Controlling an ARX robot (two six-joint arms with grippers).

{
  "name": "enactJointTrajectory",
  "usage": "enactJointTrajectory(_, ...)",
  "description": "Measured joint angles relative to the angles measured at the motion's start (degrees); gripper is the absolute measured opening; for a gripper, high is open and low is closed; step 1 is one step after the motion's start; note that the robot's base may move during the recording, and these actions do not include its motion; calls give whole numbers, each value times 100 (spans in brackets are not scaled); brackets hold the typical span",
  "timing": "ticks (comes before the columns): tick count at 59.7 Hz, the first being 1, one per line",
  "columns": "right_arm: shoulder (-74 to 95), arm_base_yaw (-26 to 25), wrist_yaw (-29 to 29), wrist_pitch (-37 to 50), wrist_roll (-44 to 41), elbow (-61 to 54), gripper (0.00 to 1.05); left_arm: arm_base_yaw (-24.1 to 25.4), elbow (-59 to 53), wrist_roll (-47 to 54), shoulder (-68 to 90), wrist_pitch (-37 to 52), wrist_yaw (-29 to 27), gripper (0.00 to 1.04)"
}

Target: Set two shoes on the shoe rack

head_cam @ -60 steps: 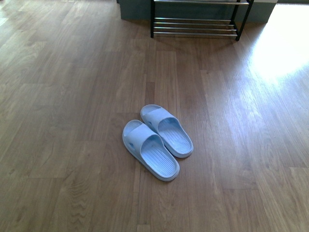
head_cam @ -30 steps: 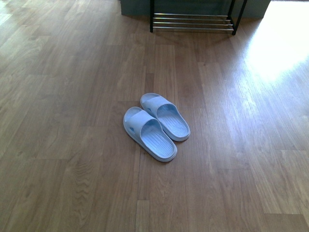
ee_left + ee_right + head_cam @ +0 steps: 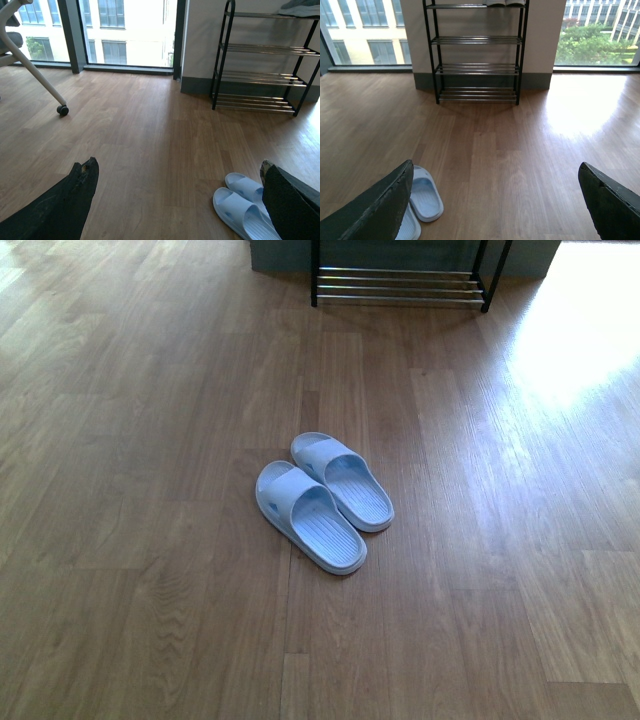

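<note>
The 2 pale blue slides [image 3: 308, 518] are lying side by side on the wooden floor [image 3: 150, 490], touching each other, their toes pointing away from the robot and a little leftward. The shoe rack [image 3: 398, 287] is standing well apart beyond them against the wall [image 3: 540, 35], its chrome rods catching light. The left fingers [image 3: 60, 205] are gaping wide, holding nothing. The right fingers [image 3: 375, 210] are likewise gaping wide, holding nothing, hovering above the floor near the slides.

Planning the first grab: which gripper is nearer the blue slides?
Left, probably. The left gripper hangs open with the slides just beside one finger, looking larger. The right gripper, also open, sees them smaller, partly behind one finger.
</note>
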Motion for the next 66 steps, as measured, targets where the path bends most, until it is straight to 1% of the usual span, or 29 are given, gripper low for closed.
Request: enactJointTrajectory(66, -2, 0, -2, 0, 0, 0, 96, 0, 0, 0, 0, -2, -4, 95)
